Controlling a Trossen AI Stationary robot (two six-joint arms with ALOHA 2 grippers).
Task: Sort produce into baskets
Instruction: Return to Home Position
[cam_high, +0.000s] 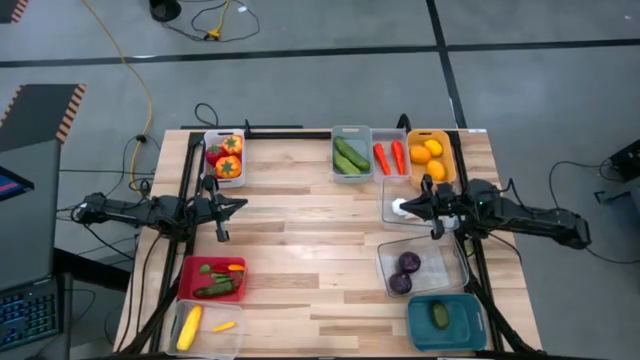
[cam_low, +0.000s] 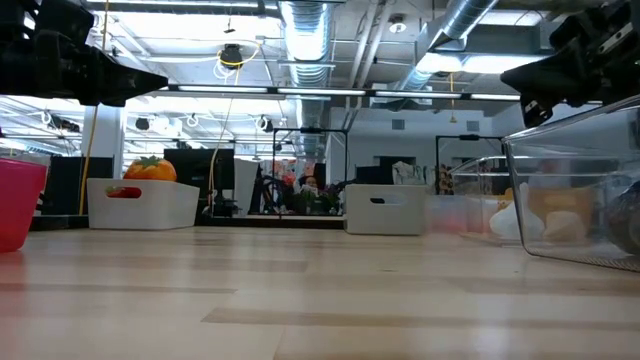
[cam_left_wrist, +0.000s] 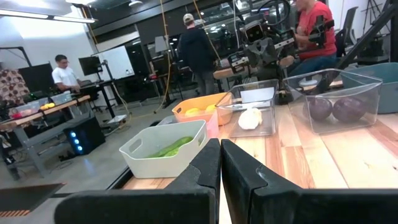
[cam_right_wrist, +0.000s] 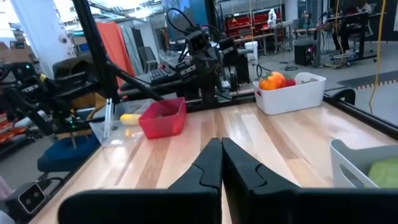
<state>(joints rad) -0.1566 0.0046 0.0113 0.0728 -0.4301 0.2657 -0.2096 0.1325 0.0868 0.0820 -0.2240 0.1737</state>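
Observation:
My left gripper (cam_high: 222, 206) hangs shut and empty above the bare wood, left of the table's middle; its fingers meet in the left wrist view (cam_left_wrist: 220, 163). My right gripper (cam_high: 427, 203) hangs shut and empty above the left part of a clear bin (cam_high: 392, 190) that holds a white garlic (cam_high: 398, 208); its fingers meet in the right wrist view (cam_right_wrist: 221, 163). At the near left, a red bin (cam_high: 190, 268) holds mixed produce: a cucumber, a carrot and a green piece. Beside it, a clear bin (cam_high: 228, 345) holds a yellow corn (cam_high: 189, 327) and a small orange piece.
Along the far edge stand a white bin of tomatoes and peppers (cam_high: 224, 158), a bin of cucumbers (cam_high: 351, 154), a clear bin of carrots (cam_high: 390, 157) and an orange bin of lemons (cam_high: 430, 155). At the near right are a clear bin of purple rounds (cam_high: 407, 272) and a teal bin (cam_high: 470, 328).

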